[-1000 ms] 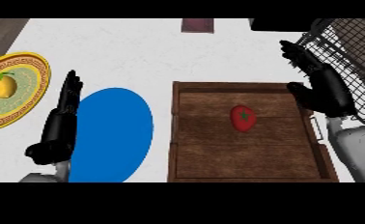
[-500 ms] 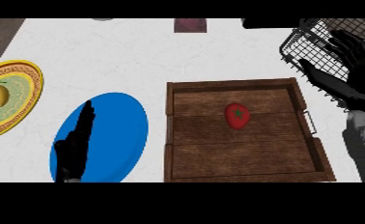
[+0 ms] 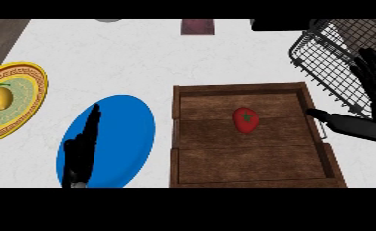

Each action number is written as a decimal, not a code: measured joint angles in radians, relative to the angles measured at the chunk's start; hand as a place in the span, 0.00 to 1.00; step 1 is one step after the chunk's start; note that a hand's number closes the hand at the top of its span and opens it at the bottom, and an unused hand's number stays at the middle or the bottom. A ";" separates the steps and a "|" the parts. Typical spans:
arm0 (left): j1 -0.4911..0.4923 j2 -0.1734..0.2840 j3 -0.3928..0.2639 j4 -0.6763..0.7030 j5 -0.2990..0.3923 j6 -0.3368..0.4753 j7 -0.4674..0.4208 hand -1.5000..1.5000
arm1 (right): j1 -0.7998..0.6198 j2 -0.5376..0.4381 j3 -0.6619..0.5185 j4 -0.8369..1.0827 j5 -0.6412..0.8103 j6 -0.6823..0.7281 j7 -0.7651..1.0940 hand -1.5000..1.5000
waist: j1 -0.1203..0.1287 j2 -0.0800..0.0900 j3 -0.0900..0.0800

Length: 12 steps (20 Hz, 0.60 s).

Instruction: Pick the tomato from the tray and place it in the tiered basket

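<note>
Tomato [image 3: 245, 120] lying in wooden tray [image 3: 249, 90], tiered basket [image 3: 337, 60] at upper right. Right hand [image 3: 352, 125] open beside tray; left hand [image 3: 82, 150] open over blue plate [image 3: 129, 135]

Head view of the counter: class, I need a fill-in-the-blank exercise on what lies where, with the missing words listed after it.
1. The tomato lies inside the wooden ____.
2. The left hand shows over the ____ plate.
3. The wire tiered basket stands at the view's upper ____ corner.
4. The right hand shows at the tray's ____ edge, apart from the tomato.

Missing words: tray; blue; right; right
</note>
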 measured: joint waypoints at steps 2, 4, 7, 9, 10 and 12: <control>-0.001 0.001 0.002 0.001 0.000 -0.004 -0.002 0.50 | 0.015 -0.074 0.038 -0.039 0.023 0.052 0.089 0.00 | 0.001 0.000 -0.001; 0.003 -0.005 -0.003 0.003 -0.006 -0.005 -0.020 0.50 | 0.024 -0.140 0.084 -0.080 0.062 0.095 0.169 0.00 | 0.005 0.000 -0.001; -0.001 -0.009 -0.002 0.002 -0.006 -0.006 -0.015 0.50 | 0.012 -0.244 0.138 -0.160 0.124 0.145 0.318 0.00 | 0.008 -0.001 -0.002; -0.006 -0.007 -0.001 -0.001 -0.005 -0.009 0.002 0.50 | -0.003 -0.297 0.178 -0.218 0.173 0.169 0.424 0.00 | 0.011 -0.001 -0.003; -0.009 -0.009 -0.001 0.002 -0.006 -0.008 0.003 0.50 | -0.016 -0.318 0.199 -0.242 0.201 0.177 0.479 0.00 | 0.014 0.000 -0.003; -0.015 -0.013 -0.006 -0.004 -0.014 -0.002 0.019 0.50 | -0.054 -0.334 0.245 -0.280 0.265 0.182 0.595 0.00 | 0.021 0.002 -0.002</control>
